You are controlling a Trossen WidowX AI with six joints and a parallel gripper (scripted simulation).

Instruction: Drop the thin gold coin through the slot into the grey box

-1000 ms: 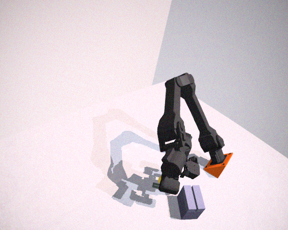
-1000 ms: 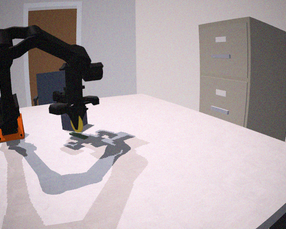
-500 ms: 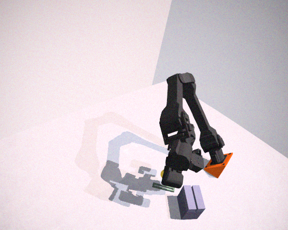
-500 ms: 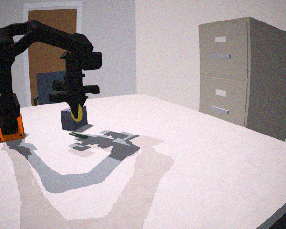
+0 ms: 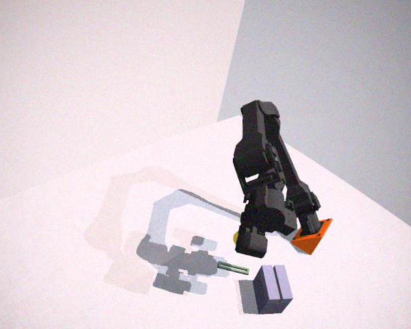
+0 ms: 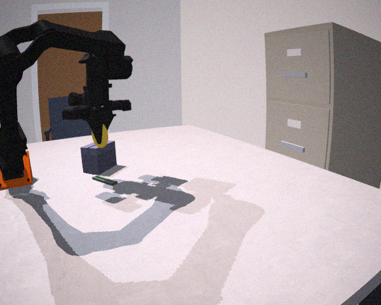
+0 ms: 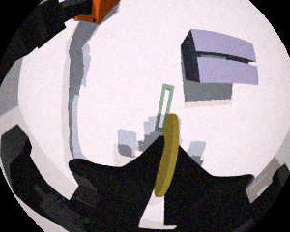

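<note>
My gripper is shut on the thin gold coin, which hangs edge-down from the fingers well above the table. The dark-green holder lies empty on the table below. The grey box, with a narrow slot in its lid, stands beside the holder. In the top view the gripper body hides most of the coin.
The arm's orange base sits on the white table behind the box. A beige filing cabinet stands off the table at the right. A door and a dark chair are behind the arm.
</note>
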